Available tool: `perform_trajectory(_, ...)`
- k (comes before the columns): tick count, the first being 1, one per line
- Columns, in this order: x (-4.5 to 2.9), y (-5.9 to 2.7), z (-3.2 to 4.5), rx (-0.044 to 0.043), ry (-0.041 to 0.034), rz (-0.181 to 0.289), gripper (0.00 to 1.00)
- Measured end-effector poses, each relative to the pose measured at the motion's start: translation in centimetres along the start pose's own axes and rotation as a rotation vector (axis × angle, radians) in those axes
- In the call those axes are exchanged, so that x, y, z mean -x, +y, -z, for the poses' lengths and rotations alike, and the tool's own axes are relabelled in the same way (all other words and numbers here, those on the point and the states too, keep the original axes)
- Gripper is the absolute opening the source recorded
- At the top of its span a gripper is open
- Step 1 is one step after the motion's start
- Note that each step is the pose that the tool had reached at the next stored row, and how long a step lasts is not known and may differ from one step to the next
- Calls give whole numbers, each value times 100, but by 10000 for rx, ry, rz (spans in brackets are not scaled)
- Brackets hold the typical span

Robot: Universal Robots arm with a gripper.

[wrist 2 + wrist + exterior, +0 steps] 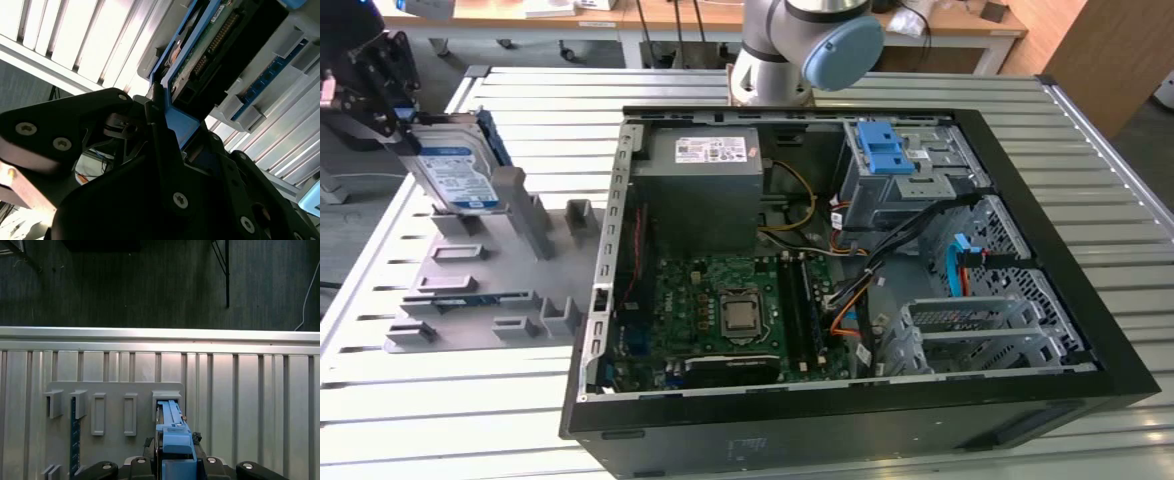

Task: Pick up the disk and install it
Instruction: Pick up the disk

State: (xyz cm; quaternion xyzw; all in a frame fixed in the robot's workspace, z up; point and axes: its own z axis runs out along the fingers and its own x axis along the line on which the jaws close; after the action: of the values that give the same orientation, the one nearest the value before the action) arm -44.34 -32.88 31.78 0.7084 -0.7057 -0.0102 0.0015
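Black gripper (181, 129) close up, fingers (156, 117) clamped on either side of the blue carrier frame (184, 126) of the disk (210, 46), its green circuit board showing, against a grey slotted holder (280, 56) on ribbed metal tabletop (75, 35).

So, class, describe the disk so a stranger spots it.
On the exterior view's left of the open black computer case lies a grey slotted rack. Tilted at its far end stands the flat silver disk, alone bearing a blue-and-white label.
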Motion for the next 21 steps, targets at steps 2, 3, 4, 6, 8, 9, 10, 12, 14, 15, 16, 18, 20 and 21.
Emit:
perform_trajectory(2, 0, 0, 36, 0, 0, 0, 36)
perform_trajectory(3, 1, 1, 54, -1, 0, 0, 36)
perform_trajectory(4, 1, 1, 72, -1, 0, 0, 36)
perform_trajectory(6, 1, 2, 111, -1, 0, 1, 36)
perform_trajectory(8, 2, 2, 149, -1, -1, 0, 36)
perform_trajectory(9, 2, 2, 166, -1, 0, 0, 36)
perform_trajectory(10, 2, 3, 181, -1, 0, 0, 36)
perform_trajectory(12, 2, 3, 190, -3, -1, 0, 36)
perform_trajectory(14, 3, 3, 190, -4, -2, 1, 36)
perform_trajectory(15, 3, 3, 192, -2, -1, 0, 36)
perform_trajectory(16, 3, 3, 193, -1, 0, 0, 36)
perform_trajectory(18, 3, 3, 194, -2, -1, 1, 36)
perform_trajectory(20, 3, 3, 198, 1, 0, 0, 36)
perform_trajectory(21, 3, 3, 205, 4, 2, 0, 36)
